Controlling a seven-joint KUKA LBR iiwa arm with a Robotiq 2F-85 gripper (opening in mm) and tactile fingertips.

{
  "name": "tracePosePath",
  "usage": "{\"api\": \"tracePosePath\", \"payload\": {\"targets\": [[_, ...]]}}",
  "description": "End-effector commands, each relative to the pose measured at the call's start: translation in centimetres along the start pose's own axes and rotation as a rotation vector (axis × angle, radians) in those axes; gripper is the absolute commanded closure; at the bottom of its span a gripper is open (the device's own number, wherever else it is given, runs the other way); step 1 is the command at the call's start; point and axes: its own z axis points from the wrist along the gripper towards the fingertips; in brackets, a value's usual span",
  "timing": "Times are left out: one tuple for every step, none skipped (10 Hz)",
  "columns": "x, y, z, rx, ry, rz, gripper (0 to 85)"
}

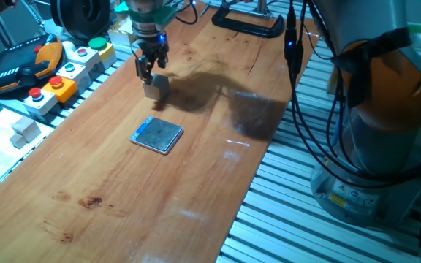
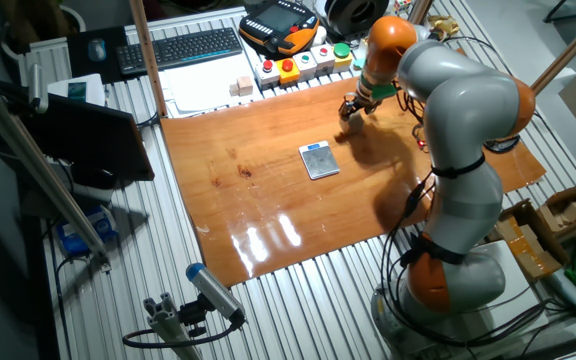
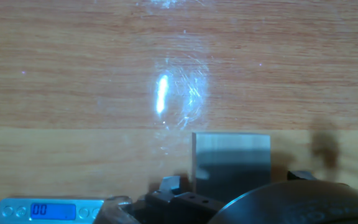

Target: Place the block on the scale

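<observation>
We found the gripper [image 1: 150, 73] directly above the block [image 1: 156, 88], its fingertips at the block's upper faces. In the hand view the block [image 3: 231, 163] sat between the dark finger tips at the lower edge of the picture. The fingers were open, not yet clamped on the block, and the block rested on the worktop [image 1: 196, 183].

In one fixed view the scale [image 1: 157, 135] lay at about 6 o'clock from the block, near but clearly apart, with bare wood between them. The scale's sides ran roughly parallel to the worktop's edges. In the hand view only the scale's lit display [image 3: 51, 210] showed, at about 8 o'clock from the block.

We judged that the coming move would turn on that short offset: a lift, a short travel toward the scale, and a descent onto its plate. The path between appeared open. The button boxes [image 1: 68, 69] stood along the worktop's edge at about 9 o'clock, well off that line. A whitish cube [image 1: 26, 130] sat beyond that edge, well apart.
</observation>
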Motion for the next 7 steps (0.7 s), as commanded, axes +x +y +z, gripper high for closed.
{"api": "tracePosePath", "payload": {"targets": [[-0.06, 0.03, 0.13, 0.002, 0.000, -0.002, 1.0], [-0.10, 0.01, 0.25, 0.005, 0.000, -0.003, 1.0], [-0.13, -0.05, 0.41, 0.005, 0.000, -0.004, 1.0], [-0.14, -0.18, 0.64, 0.005, 0.000, -0.006, 1.0], [-0.18, -0.23, 0.84, 0.005, -0.001, -0.006, 1.0], [-0.22, -0.26, 1.00, 0.003, -0.001, -0.005, 1.0], [-0.23, -0.27, 1.05, 0.001, 0.002, -0.005, 1.3]]}}
